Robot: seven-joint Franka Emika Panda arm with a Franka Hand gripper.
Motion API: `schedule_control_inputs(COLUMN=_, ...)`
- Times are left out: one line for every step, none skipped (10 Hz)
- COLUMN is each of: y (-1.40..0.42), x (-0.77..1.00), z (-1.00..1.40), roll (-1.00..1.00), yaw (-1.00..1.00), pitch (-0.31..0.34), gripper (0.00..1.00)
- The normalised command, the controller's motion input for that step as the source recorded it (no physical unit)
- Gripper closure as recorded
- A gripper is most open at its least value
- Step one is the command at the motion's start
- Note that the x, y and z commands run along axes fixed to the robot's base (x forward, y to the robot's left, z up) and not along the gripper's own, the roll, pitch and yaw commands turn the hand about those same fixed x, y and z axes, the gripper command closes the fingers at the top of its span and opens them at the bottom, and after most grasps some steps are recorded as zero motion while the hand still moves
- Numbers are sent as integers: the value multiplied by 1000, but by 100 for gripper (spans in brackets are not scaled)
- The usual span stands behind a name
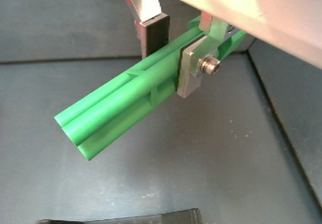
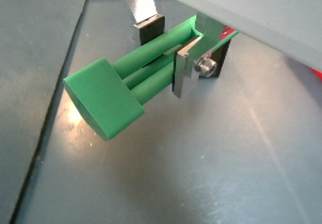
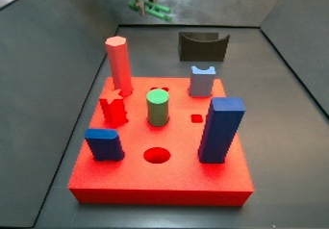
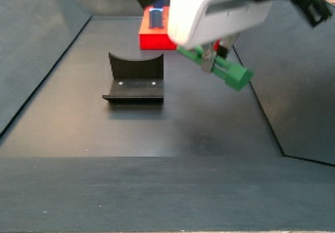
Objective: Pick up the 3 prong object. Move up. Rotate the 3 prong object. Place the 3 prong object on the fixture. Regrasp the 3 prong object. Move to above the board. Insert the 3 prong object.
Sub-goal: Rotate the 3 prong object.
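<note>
One 3 prong object (image 1: 120, 110) in raised tool (image 1: 174, 56).

Dark grey floor (image 4: 144, 129), dull sheen; low dark walls (image 4: 53, 41) enclosing it

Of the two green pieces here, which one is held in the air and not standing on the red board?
The 3 prong object, a long green bar clamped in the gripper above the floor. The short round green peg stands upright in the board.

3 prong object (image 2: 126, 87) clamped between gripper (image 2: 170, 49) jaws; above grey floor (image 2: 214, 171)
</note>
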Motion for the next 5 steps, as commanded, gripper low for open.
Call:
schedule_control_inputs(y=0, x=0, z=0, roll=0, yaw=-1000, pitch=0, gripper=100)
schedule_control_inputs(y=23, x=10, z=-95, roll=1, yaw=-1000, pitch=-1, gripper=100)
schedule_control_inputs(y=36, x=23, z=-70, roll=-2, yaw=-1000, pitch=-3, gripper=100)
schedule_control_inputs(y=33, x=26, z=-52, roll=-2, yaw=-1000, pitch=-3, gripper=100)
schedule_control_inputs(y=31, x=28, z=-49, roll=-2, yaw=-1000, pitch=-3, gripper=100)
